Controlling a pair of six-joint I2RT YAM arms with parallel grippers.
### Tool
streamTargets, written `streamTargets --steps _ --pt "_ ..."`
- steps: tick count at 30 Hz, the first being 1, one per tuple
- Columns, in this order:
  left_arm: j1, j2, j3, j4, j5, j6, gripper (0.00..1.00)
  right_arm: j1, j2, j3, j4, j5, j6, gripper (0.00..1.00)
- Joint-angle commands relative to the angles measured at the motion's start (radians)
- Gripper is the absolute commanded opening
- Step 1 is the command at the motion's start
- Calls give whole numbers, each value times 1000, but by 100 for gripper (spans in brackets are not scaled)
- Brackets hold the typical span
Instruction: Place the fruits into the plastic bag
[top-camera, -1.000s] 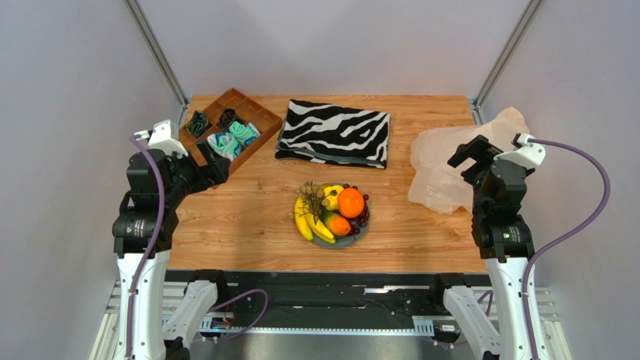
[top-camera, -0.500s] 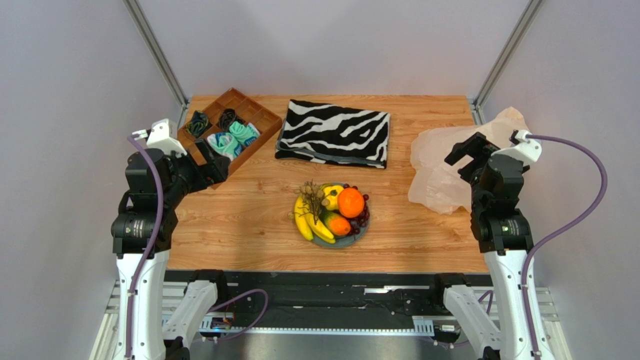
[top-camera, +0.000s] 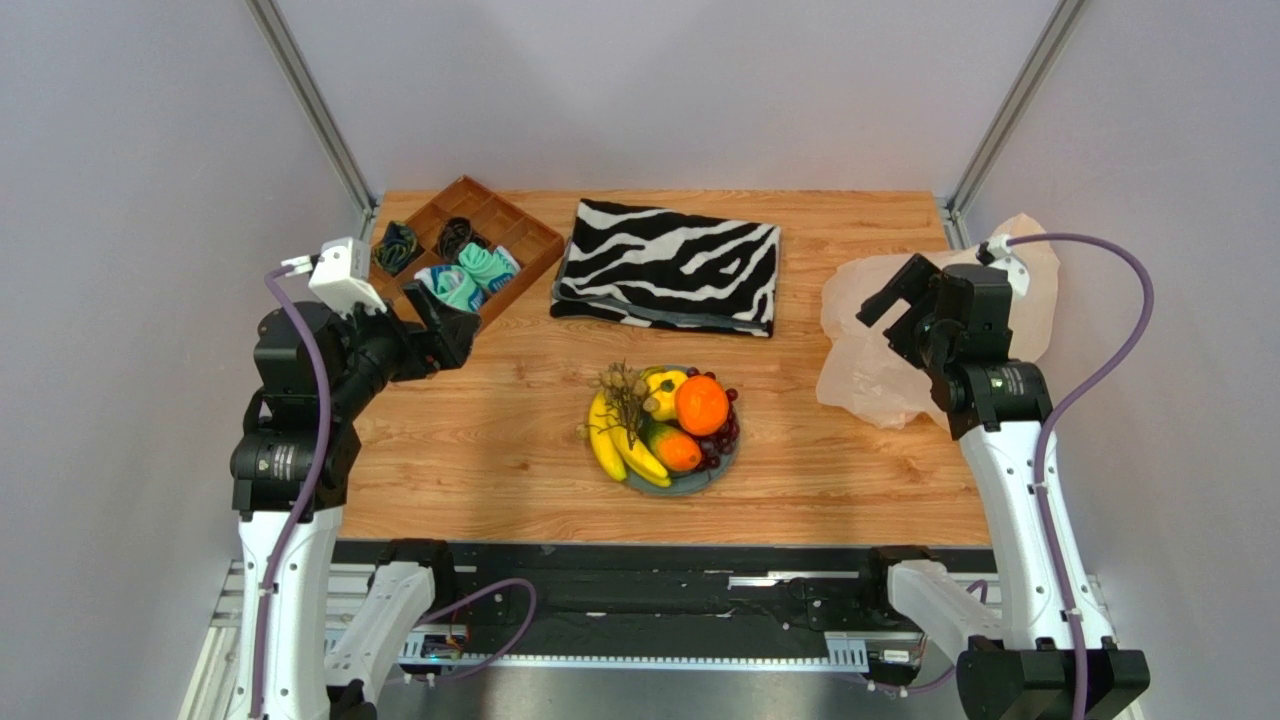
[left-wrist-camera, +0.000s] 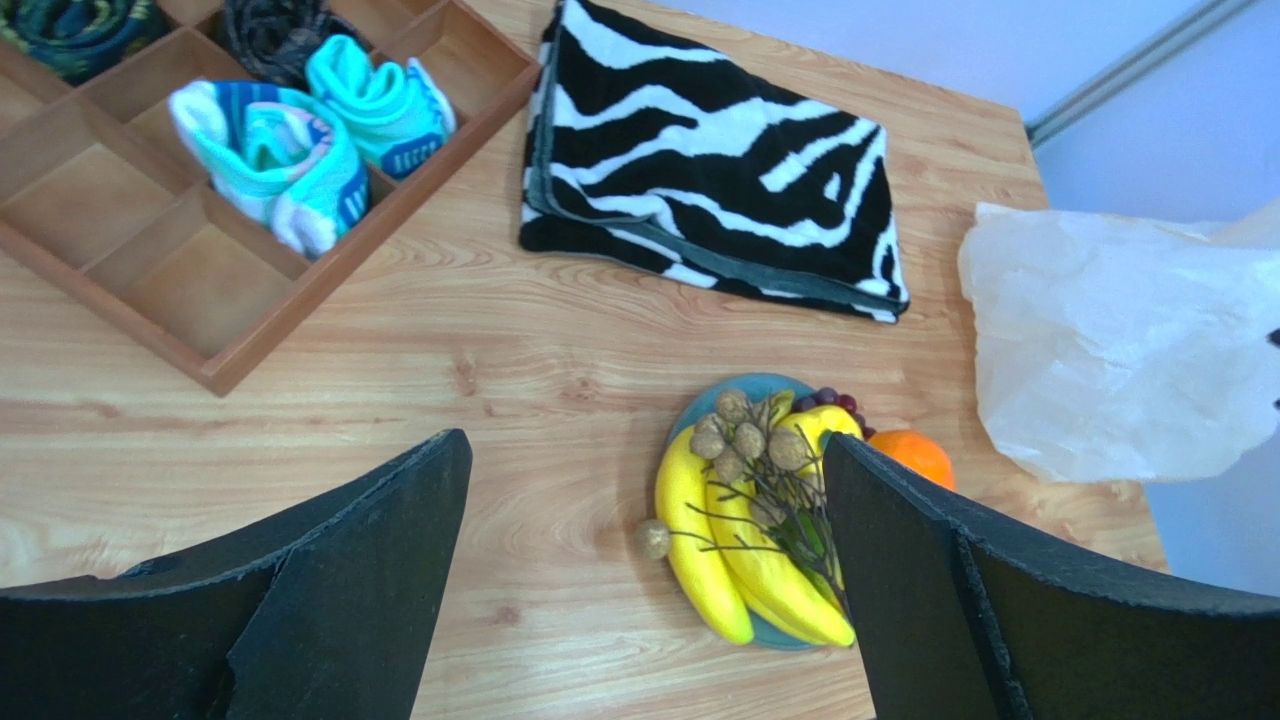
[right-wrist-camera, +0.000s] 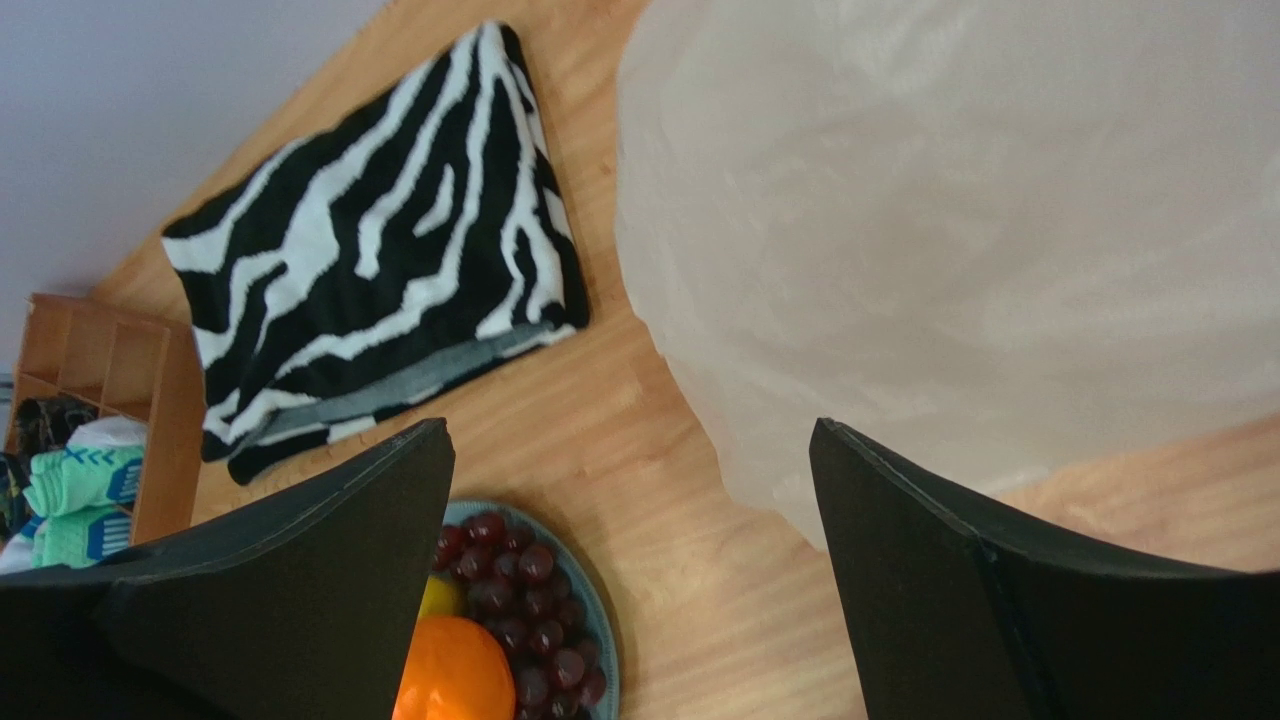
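From my end, the fruits (top-camera: 669, 420) are all piled on the grey plate (top-camera: 703, 483), front-middle of the worktop (top-camera: 496, 435): bananas (top-camera: 613, 443) on the plate's left side, orange (top-camera: 702, 405) up top, dark grapes (top-camera: 726, 435) along its right rim. The plastic bag (top-camera: 864, 338) lies crumpled well to the right of the plate. My right hand (top-camera: 897, 296) hangs over the bag's plate-side edge, jaws wide apart, holding nothing. My left hand (top-camera: 436, 323) hovers left of the plate and farther back, spread wide too, empty. The zebra cloth (top-camera: 669, 266) lies behind the plate, the wooden tray (top-camera: 458, 255) behind-left.
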Motion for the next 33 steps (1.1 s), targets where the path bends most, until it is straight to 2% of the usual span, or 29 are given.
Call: streamTargets --steps 1,5,6,8,11,19,22,25,29,33 --pt "-70 23 -26 88 14 6 94 -1 -78 -35 -141 71 55 95" --pt "-223 75 -34 128 -76 9 93 -2 -116 -115 -168 64 98 95" --pt "-309 90 -26 141 -122 12 93 -2 -112 -157 -166 58 117 95" --pt "-402 135 -20 166 -143 4 93 -2 -101 -196 -139 32 125 95" --pt "-461 169 -28 215 -155 -25 93 -4 -50 -225 -103 21 102 95" --pt "-474 115 -48 189 -251 -4 94 -22 89 -280 42 13 110 97" --pt "-474 95 -51 166 -280 -2 95 -24 106 -323 121 59 115 97" --pt "-474 80 -61 160 -293 -19 95 -22 99 -380 229 81 113 96" --pt "-474 49 -87 177 -298 -57 95 -22 77 -478 484 91 104 94" --pt "-474 31 -95 172 -295 -74 95 -22 138 -501 570 119 63 91"
